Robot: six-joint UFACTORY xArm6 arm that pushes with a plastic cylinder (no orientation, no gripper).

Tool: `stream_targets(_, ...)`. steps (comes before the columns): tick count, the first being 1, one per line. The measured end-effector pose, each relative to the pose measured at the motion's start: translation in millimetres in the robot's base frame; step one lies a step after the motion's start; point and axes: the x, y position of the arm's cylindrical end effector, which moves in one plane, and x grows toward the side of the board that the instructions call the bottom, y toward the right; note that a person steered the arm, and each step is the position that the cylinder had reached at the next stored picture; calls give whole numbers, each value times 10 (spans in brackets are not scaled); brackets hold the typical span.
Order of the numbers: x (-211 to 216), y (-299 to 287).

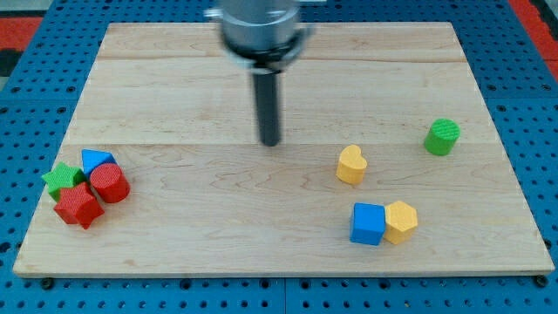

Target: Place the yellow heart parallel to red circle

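Observation:
The yellow heart (pixel 351 165) lies on the wooden board (pixel 279 78), right of centre. The red circle (pixel 110 183) sits far off at the view's left, in a tight cluster with a blue triangle (pixel 96 160), a green star (pixel 61 179) and a red star-like block (pixel 78 206). My tip (pixel 271 142) rests on the board near the centre, to the left of and slightly above the yellow heart, well apart from it and from the red circle.
A green cylinder (pixel 442 137) stands at the view's right. A blue cube (pixel 368 224) and a yellow hexagon (pixel 400 221) touch each other below the heart. Blue pegboard surrounds the board.

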Motion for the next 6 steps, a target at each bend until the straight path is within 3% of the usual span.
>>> stream_targets(2,176,997)
stream_targets(5,443,927)
stream_targets(6,502,593)
